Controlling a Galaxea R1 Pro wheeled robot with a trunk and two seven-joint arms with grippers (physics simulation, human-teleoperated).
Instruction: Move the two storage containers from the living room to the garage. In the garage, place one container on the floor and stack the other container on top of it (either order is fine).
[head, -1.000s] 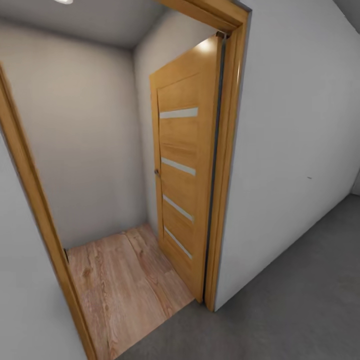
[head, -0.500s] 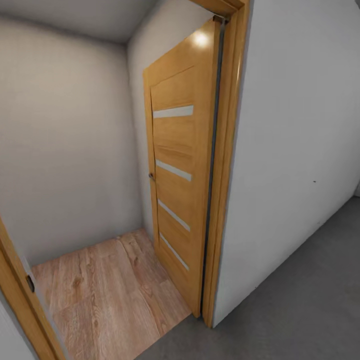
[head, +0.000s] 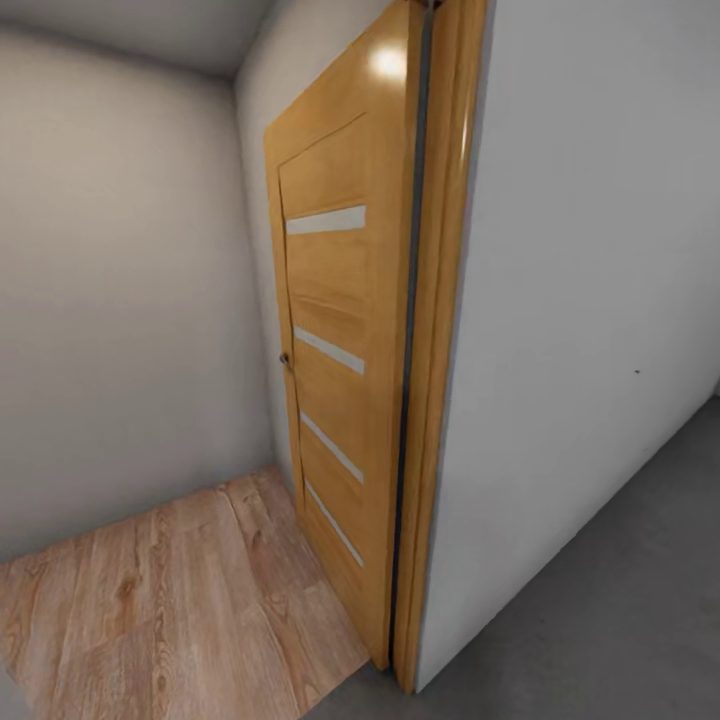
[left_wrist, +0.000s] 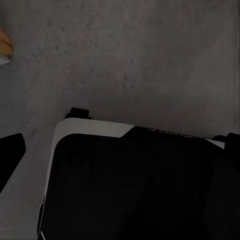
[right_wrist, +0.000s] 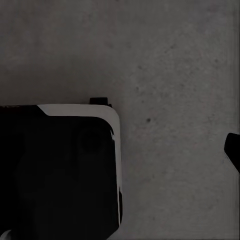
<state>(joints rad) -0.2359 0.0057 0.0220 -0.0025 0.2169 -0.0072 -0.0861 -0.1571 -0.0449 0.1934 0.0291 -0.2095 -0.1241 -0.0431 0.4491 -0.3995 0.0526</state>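
The dark grey concrete floor (head: 600, 620) of the garage meets light wood planks (head: 170, 600) at an open wooden door (head: 335, 330) with pale glass strips, and both wrist views look down past the robot's black base (left_wrist: 135, 185) onto concrete, neither claw's state discernible.

The robot's base (left_wrist: 135, 185) is a big black block with a rounded corner and a thin white edge along its top. The right wrist view shows the same black shape (right_wrist: 55, 170) with a white rim and a small black tab (right_wrist: 98, 100) poking out.
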